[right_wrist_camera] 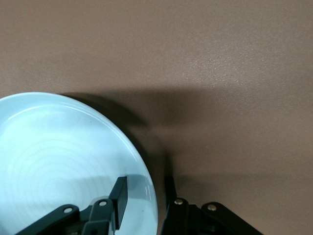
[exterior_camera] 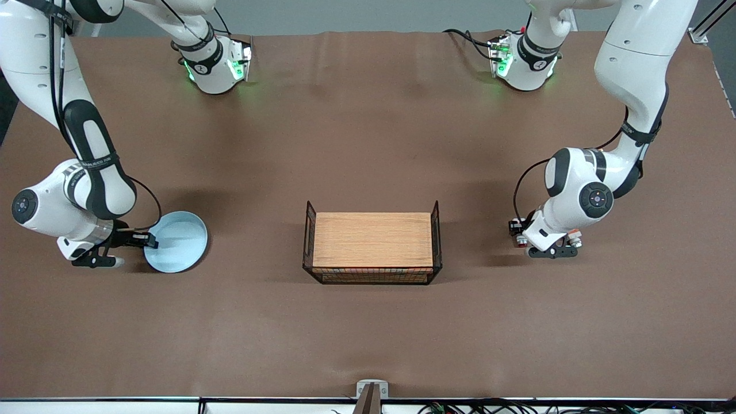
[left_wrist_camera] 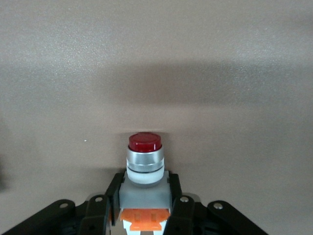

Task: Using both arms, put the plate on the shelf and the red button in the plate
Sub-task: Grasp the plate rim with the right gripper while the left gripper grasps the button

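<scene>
The pale light-blue plate (exterior_camera: 179, 241) lies near the right arm's end of the table. My right gripper (exterior_camera: 145, 239) is closing on its rim. In the right wrist view the plate (right_wrist_camera: 63, 156) has one finger (right_wrist_camera: 120, 195) over its inside and the other just outside the rim, with the gripper (right_wrist_camera: 145, 190) across the edge. My left gripper (exterior_camera: 517, 233) is low over the table near the left arm's end, shut on the red button (exterior_camera: 521, 242). In the left wrist view the gripper (left_wrist_camera: 145, 185) clamps the button (left_wrist_camera: 145, 164) by its white body, with the dark red cap pointing away from the hand.
A wooden tray (exterior_camera: 374, 238) with black wire ends stands mid-table between the two grippers. A small white-and-orange piece (exterior_camera: 574, 234) shows between the left hand's fingers; it is the base of the red button. Brown table surface surrounds everything.
</scene>
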